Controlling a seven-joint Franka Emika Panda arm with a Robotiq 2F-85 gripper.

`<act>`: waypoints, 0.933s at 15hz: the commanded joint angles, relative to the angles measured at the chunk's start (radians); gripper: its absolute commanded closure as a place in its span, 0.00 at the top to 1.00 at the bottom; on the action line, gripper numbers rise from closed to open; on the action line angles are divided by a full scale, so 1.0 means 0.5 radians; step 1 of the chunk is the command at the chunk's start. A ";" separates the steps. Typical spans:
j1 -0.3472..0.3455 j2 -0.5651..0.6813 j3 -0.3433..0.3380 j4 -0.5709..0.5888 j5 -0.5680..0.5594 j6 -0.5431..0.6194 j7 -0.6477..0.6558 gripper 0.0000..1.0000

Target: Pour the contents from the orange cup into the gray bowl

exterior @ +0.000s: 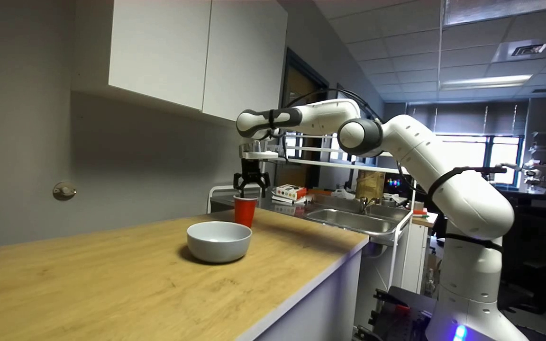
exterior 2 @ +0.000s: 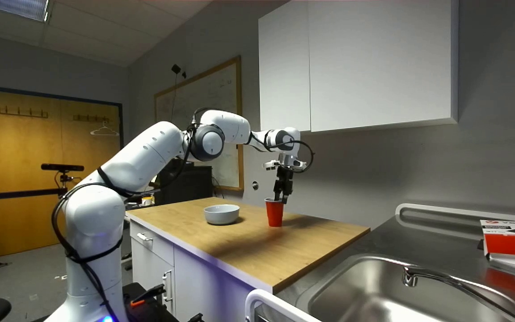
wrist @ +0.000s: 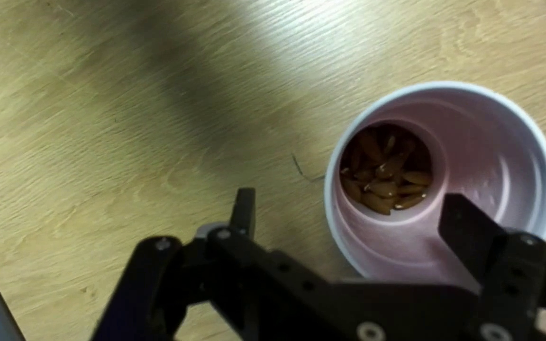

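Black and jointed, the hand [exterior: 252, 195] points straight down at the end of the white arm [exterior: 415, 142], its two fingers [wrist: 467, 227] well apart. They stand on either side of the rim of the red-orange plastic cup [exterior: 244, 213]: in the wrist view one fingertip shows over the cup's mouth, while its partner is outside, above wood grain. Whether either finger touches the cup's wall, I cannot tell. The cup stands upright on the wood-grain surface [exterior: 112, 274], and at the bottom of its pale pinkish inside lie brown almonds [wrist: 384, 189]. Near the cup, with a gap between them, sits the light gray bowl [exterior: 219, 248], round, smooth-sided and clearly wider; it too is upright on the surface.

Above, a white wall cabinet [exterior 2: 365, 62] juts from the gray wall [exterior: 17, 142]. Beneath the surface is a white base cabinet [exterior 2: 217, 281] with a drawer [exterior 2: 159, 243]. Just beyond the end of the surface, a dark countertop [exterior 2: 423, 232] carries a red-and-white box [exterior 2: 514, 243] and holds a stainless steel sink [exterior 2: 356, 286], its faucet [exterior 2: 445, 280] reaching over it. Farther off, in an exterior view, are a wood-framed whiteboard [exterior 2: 208, 103] and wooden double doors [exterior 2: 20, 143], with a white coat hanger [exterior 2: 104, 129] hanging against them.
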 commanded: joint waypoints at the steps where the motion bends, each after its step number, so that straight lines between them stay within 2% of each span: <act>1: -0.049 0.152 -0.004 0.129 0.026 0.010 0.015 1.00; 2: -0.052 0.165 -0.003 0.106 0.027 0.033 0.030 0.75; 4: -0.060 0.171 -0.007 0.088 0.025 0.085 0.047 0.68; 11: 0.031 0.092 -0.013 -0.030 -0.028 0.230 0.102 0.11; 14: 0.119 0.044 -0.033 -0.065 -0.093 0.285 0.167 0.03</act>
